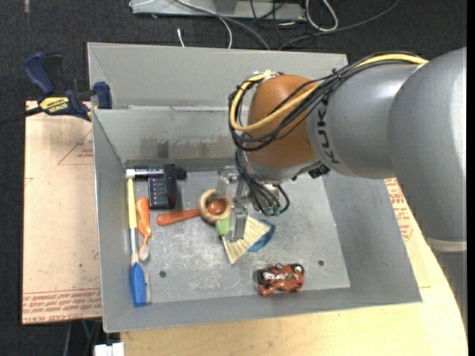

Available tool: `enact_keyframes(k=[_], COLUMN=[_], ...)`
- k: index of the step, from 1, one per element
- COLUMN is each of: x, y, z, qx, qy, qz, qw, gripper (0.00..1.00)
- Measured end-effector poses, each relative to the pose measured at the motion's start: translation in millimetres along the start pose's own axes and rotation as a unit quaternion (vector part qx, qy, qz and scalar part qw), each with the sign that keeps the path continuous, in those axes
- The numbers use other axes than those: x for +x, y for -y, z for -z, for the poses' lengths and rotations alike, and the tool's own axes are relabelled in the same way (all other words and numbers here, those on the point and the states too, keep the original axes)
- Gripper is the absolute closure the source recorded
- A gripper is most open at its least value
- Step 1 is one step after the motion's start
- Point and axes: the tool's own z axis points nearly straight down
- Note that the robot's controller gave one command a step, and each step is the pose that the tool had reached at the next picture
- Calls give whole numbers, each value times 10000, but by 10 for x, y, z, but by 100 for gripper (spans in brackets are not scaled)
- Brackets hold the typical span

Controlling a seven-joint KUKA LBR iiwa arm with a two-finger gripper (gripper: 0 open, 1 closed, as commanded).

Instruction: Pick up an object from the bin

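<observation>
Fingers (239, 225) low over a small brush (249, 242) at the middle of the bin (326, 221);
brush lies slantwise, straw bristles near-right, green handle far-left; whether the fingers are spread cannot be told.

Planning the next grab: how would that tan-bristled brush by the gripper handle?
Probably light, since the brush looks small and thin. Its fanned tan bristles would likely bend if squeezed. Lying flat in the bin, it should slide, not roll.
</observation>
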Motion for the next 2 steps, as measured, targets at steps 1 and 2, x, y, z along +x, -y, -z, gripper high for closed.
enact_keyframes(k=[1,2], x=[487,225], y=[-220,544], z=[-279,-278], qx=[-3,10], qy=[12,31], qz=[130,589], qw=[9999,9983], gripper=[0,100])
